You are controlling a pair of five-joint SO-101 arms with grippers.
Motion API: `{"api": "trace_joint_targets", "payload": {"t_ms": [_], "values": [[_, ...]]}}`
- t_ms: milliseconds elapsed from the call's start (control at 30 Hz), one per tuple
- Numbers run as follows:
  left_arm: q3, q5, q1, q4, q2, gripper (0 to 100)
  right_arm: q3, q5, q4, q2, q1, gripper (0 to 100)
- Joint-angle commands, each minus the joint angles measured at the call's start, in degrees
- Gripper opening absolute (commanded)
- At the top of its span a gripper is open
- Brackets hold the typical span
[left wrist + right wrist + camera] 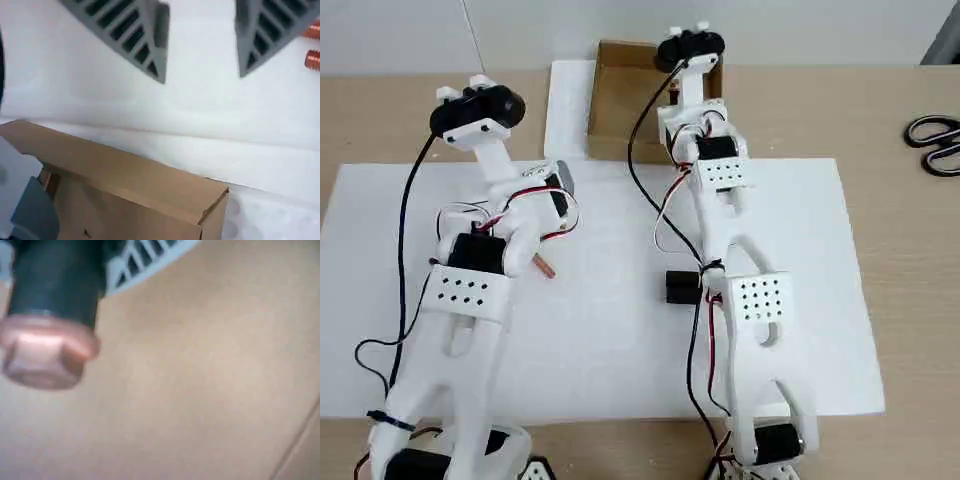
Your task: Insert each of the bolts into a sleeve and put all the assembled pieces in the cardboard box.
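1. High view: a loose bolt [545, 266] and a loose sleeve [680, 287] lie on the white sheet [800, 300]; the cardboard box [618, 100] sits just beyond it.
2. Left wrist view: the left gripper [200, 50] is spread above the sheet, near the box.
3. Right wrist view: the right gripper [100, 265] pinches a held sleeve [55, 285], its bolt head [42, 355] protruding, over cardboard.

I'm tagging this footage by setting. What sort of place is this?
Likely a robotics lab bench: wooden table, scissors, and the right pincer holding a sleeved bolt over a cardboard box.
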Motion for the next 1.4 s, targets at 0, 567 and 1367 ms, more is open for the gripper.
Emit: {"api": "trace_joint_targets", "payload": {"t_ms": [0, 567, 1367], "values": [[-0.66, -0.26, 0.35, -1.05, -0.53, 9, -4.75, 0.53, 0.13, -1.54, 0.4, 8.4], [-1.54, -0.26, 1.85, -0.88, -0.62, 9, -26.64, 0.09, 27.47, -1.54, -0.92, 23.8], [-5.85, 1.93, 2.02, 4.84, -6.15, 9, -17.32, -7.38, 62.11, -30.11, -8.92, 19.8]]}}
